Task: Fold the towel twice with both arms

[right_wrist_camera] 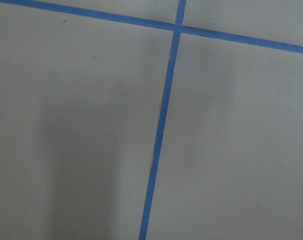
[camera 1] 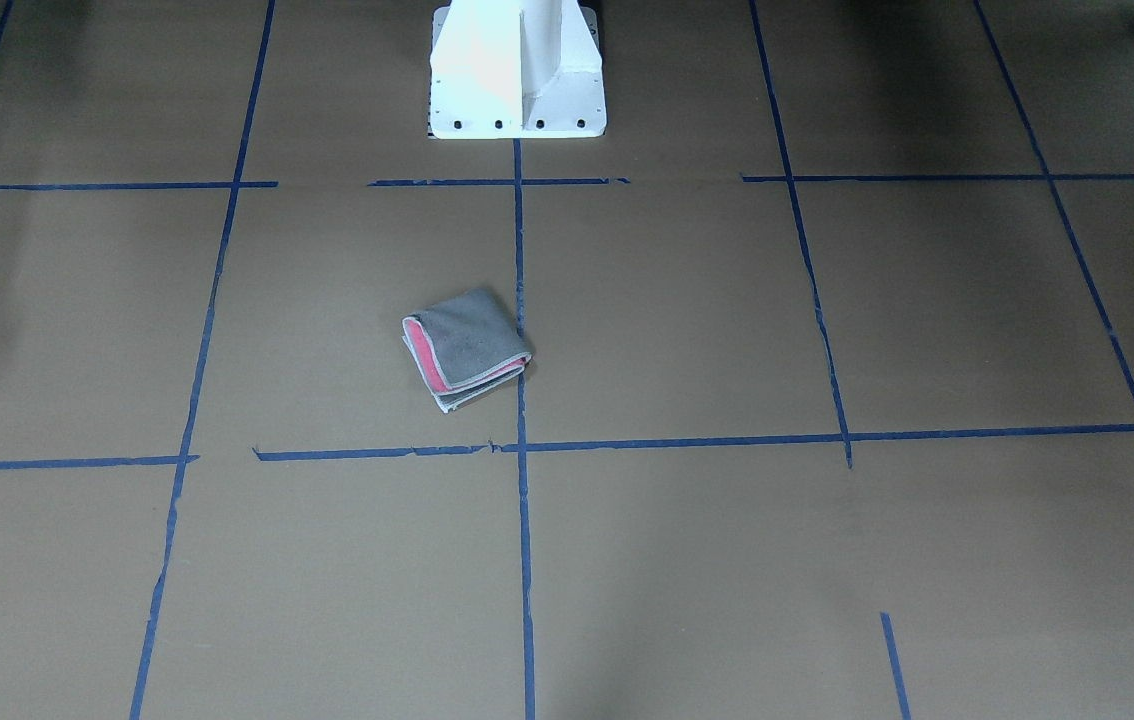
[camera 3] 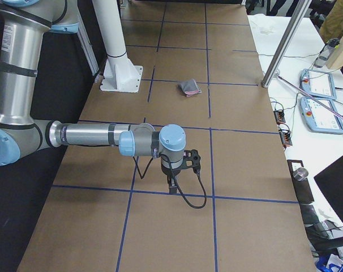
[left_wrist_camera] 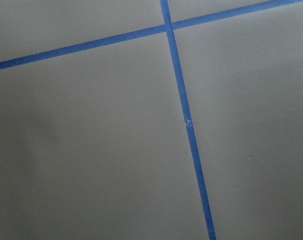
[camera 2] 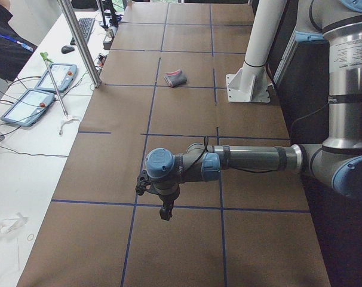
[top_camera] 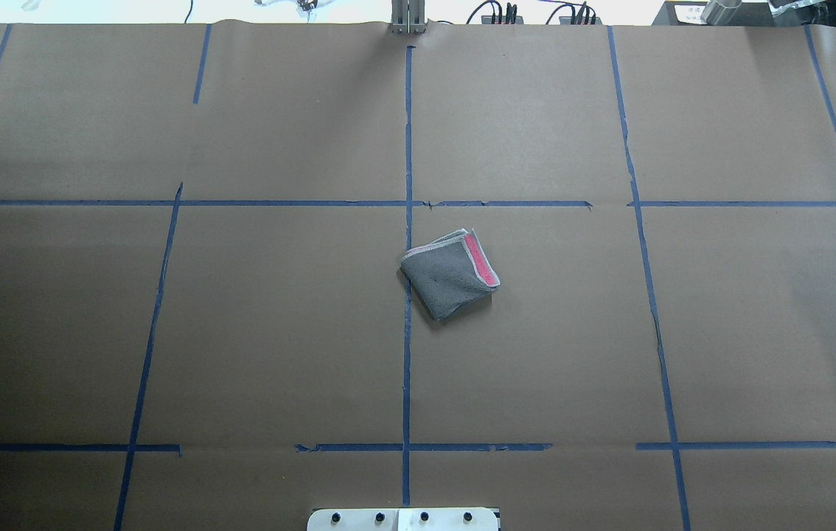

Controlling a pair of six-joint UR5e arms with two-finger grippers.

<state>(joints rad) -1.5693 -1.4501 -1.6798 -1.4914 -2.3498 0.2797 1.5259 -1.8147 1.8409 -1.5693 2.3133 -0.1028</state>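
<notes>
- Grippers: the left gripper [camera 2: 165, 213] hangs lower-centre in the left side view, pointing down over bare table [camera 2: 187, 251]. The right gripper [camera 3: 171, 187] sits centre-low in the right side view and also points down.
- Jaw state: we cannot tell for either, since only the side views show them. Neither is at the cloth.
- Wrist cams: both show only brown paper and blue tape lines [left_wrist_camera: 184, 120], with no cloth in frame.
- Location: the towel [top_camera: 449, 274] lies just right of centre in the overhead view, with one corner touching the middle tape line. In the front-facing view it is just left of centre. It is well apart from both grippers.
- Towel state: it is a compact square lying flat, turned on the diagonal, grey face up. A pink strip runs along one edge, and stacked layers show at the open edges.
- Step: we judge both folds done, because the layered edges read as a quarter fold.
- Next move: we see nothing left to grasp, only a check that the fold holds. The lower layers peek out slightly at the open corner. Any retouch would need both grippers brought to frame centre first.
</notes>
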